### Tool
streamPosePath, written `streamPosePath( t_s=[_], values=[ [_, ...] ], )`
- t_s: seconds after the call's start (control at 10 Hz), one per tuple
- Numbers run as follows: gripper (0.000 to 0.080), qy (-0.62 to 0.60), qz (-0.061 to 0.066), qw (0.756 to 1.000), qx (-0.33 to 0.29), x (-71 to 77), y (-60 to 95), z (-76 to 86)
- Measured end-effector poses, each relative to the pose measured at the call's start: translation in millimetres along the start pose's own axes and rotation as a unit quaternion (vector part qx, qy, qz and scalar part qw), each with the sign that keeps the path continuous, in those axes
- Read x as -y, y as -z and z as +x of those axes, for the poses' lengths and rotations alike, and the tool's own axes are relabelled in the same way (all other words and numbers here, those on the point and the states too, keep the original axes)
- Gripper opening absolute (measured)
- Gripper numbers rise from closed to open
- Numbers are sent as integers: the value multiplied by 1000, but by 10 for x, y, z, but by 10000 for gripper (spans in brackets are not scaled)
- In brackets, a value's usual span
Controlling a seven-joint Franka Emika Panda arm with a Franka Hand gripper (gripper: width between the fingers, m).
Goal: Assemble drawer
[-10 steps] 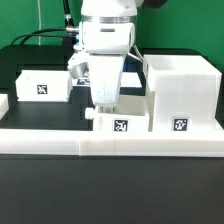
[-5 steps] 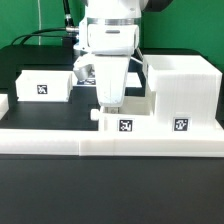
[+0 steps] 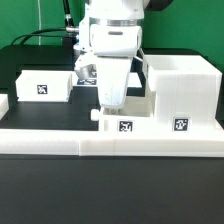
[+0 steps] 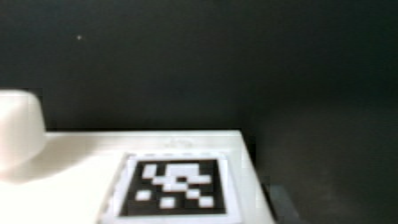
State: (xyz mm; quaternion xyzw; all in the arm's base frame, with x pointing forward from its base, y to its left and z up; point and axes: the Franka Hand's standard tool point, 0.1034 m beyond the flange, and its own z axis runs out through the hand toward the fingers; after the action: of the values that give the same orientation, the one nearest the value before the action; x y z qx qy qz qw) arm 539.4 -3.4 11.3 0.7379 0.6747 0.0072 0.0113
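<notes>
The drawer (image 3: 125,124) is a low white piece with a tag (image 3: 125,127) on its near face. It sits on the black table (image 3: 40,115), its right end touching the tall box (image 3: 185,85) on the exterior view's right. It looks like rigid, light, smooth plastic, so it is likely to slip under a loose pinch. I judge the best hold is across a thin wall, or a push on the left end. The gripper (image 3: 108,105) hangs directly over the drawer's left part. The arm hides its jaws, so I cannot tell whether they are apart or closed on anything. The wrist view shows the drawer's tagged face (image 4: 173,187) and a rounded white shape (image 4: 18,130), likely the drawer's knob. The box is open on top and nothing shows inside it. A second white block (image 3: 45,84) lies well apart on the left.
</notes>
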Motion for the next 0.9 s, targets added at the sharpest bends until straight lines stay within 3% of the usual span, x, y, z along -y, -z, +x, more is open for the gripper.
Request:
streamPosePath(
  t_s=[0.4,0.5,0.7,0.9],
  values=[
    [42,-6,-2,1000,0,0,-4,-41],
    [42,0,2,1000,1,6,-8,31],
    [42,0,24,1000,9,3,-8,38],
    [42,-5,18,1000,8,-35,-1,6]
  ],
)
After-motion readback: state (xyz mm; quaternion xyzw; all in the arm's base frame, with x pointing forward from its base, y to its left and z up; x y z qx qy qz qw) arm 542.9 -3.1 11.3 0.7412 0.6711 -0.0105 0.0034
